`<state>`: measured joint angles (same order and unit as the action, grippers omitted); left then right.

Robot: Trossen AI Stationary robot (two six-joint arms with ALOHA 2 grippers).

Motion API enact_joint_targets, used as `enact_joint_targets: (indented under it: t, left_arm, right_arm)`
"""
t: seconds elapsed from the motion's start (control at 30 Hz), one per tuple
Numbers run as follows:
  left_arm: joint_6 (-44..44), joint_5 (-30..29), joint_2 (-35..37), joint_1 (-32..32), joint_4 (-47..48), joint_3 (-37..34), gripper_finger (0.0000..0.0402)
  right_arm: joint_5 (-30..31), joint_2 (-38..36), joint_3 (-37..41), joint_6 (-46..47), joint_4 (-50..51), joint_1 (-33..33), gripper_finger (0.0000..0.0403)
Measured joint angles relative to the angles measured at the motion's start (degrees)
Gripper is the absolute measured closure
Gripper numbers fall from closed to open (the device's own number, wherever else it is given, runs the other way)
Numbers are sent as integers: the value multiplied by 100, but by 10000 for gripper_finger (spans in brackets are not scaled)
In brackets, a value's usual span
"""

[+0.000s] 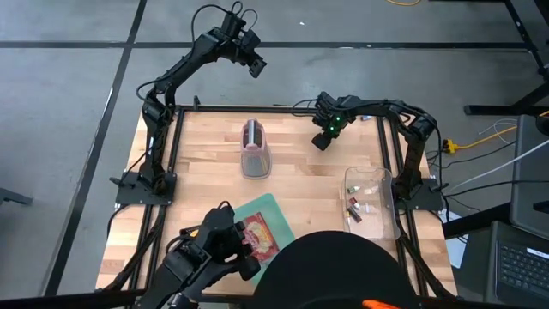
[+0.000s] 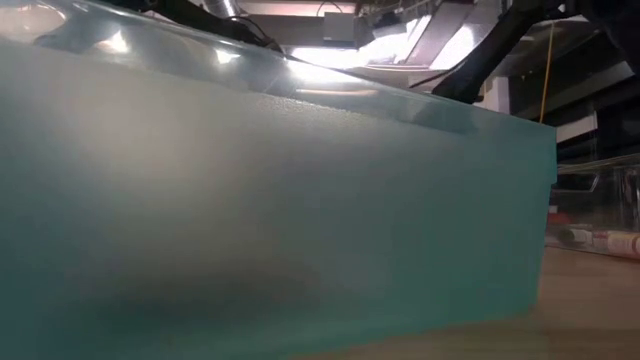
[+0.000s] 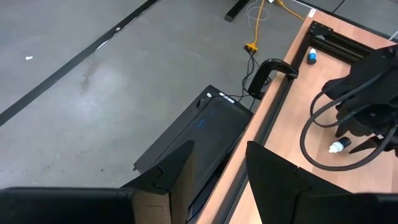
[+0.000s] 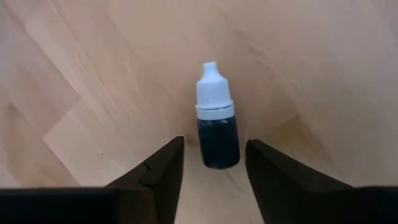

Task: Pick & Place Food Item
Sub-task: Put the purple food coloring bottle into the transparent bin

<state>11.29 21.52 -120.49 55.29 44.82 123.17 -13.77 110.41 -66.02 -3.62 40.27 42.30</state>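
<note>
Pale wood planks of the table [image 4: 74, 74] are filling the right wrist view, where a small dark dropper bottle [image 4: 217, 127] with a white cap is lying flat, its base sitting between the two dark fingers [image 4: 163, 171] of the right gripper [image 4: 211, 167] and its cap pointing away from them. That gripper is standing spread, a finger on either side of the bottle and neither one visibly touching it; from above, it is hanging low at the table's far right [image 1: 324, 136]. Judging by this, the step in hand is the grasp: closing well would mean sinking a little farther so the pads are meeting the dark body rather than the tapered cap, keeping the bottle centred so neither finger nudges it first and rolls it aside, then squeezing gently, since a round, smooth bottle can be squirting out of a hard pinch. A clear bin [image 1: 390, 210] holding a few small items is waiting at the right edge, a likely drop point. Farther out, a pink rack [image 1: 255, 148] is standing mid-table and a teal mat [image 1: 279, 210] with a red packet [image 1: 260, 234] is lying near the front. The left gripper [image 3: 219, 163] is idling, spread and empty, raised beyond the table's far edge over grey floor.
</note>
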Motion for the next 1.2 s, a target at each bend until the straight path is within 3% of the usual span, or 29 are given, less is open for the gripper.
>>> enact_joint_targets:
  t: [0.27,0.73,0.9,1.2]
  left_arm:
    - [2,0,0,0,0,0,261]
    - [-2,0,0,0,0,0,261]
    - [-2,0,0,0,-2,0,261]
    - [0,7,0,0,-47,0,261]
  right_arm:
    - [23,13,11,174,-62,71,363]
    - [-542,-243,59,325,401,249,363]
    - [-614,-774,44,321,1094,254,363]
    - [-686,-2581,33,912,2807,136,363]
